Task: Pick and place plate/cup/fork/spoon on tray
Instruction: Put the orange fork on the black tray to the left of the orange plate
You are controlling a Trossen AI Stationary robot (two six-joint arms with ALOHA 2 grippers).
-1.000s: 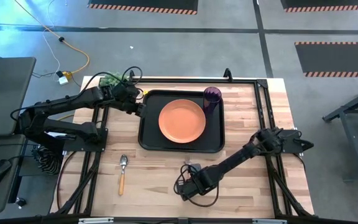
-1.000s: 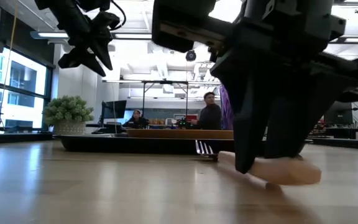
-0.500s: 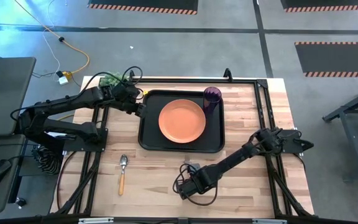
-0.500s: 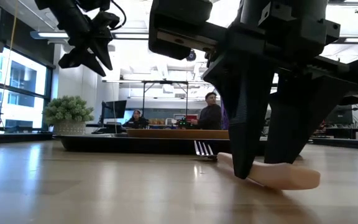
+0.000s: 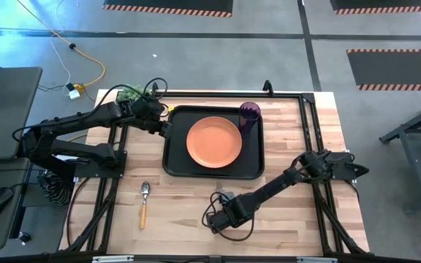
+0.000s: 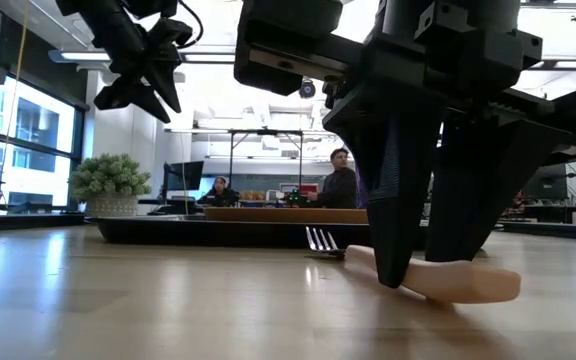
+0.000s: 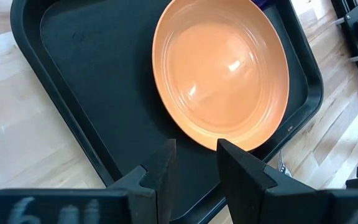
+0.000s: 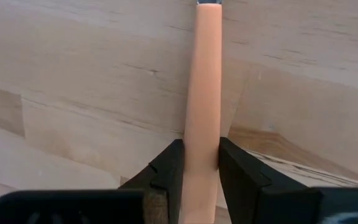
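Observation:
The fork lies on the bare wood near the table's front, its tines (image 5: 221, 194) pointing toward the black tray (image 5: 174, 164). My right gripper (image 5: 224, 213) is shut on the fork's handle (image 6: 473, 285). The orange plate (image 5: 214, 141) lies flat in the tray, and the purple cup (image 5: 249, 114) stands in the tray's far right corner. The spoon (image 5: 144, 202) lies on the wood at the front left. My left gripper (image 5: 167, 129) hangs open and empty above the tray's left rim; it also shows in the left wrist view (image 7: 194, 163). My right gripper pinches the fork's wooden handle (image 8: 202, 130) between its two fingers, one on each long side, toward the handle's free end. The fingers (image 6: 398, 265) come from above, pointing down, and lie across the handle. The fork lies on the table, tines (image 6: 320, 240) toward the tray.
A small green plant (image 5: 130, 93) stands at the table's far left corner. Bare wood lies in front of the tray and to its right. People sit in the room beyond the table (image 6: 340, 185).
My right gripper has stayed low over the fork's handle. The fork has shifted slightly on the table.

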